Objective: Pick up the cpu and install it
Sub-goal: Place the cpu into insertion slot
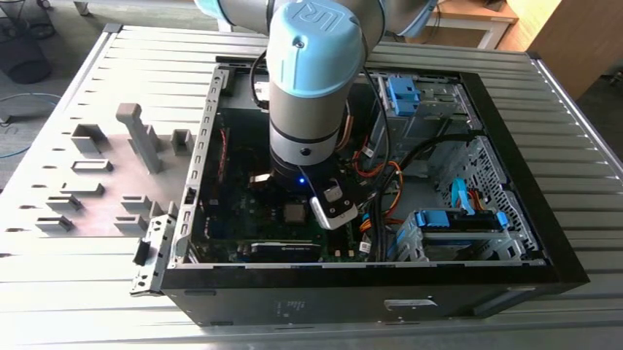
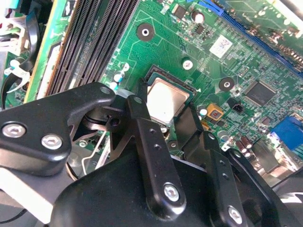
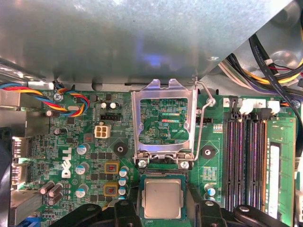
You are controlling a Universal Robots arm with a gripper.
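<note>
Judging from the first wrist view, the cpu (image 3: 162,197) lay square in its socket (image 3: 140,189), the retention frame (image 3: 138,123) tipped open beyond it; doing this well, I reckoned, meant keeping the chip level and unforced; the jaws straddled it, pinching or clear I couldn't tell; the arm (image 1: 309,87) stood near-vertical, wrist down inside the case (image 1: 292,302).

silvery-grey cpu (image 3: 162,198), green motherboard (image 3: 214,168), black computer case (image 1: 292,306)
</note>
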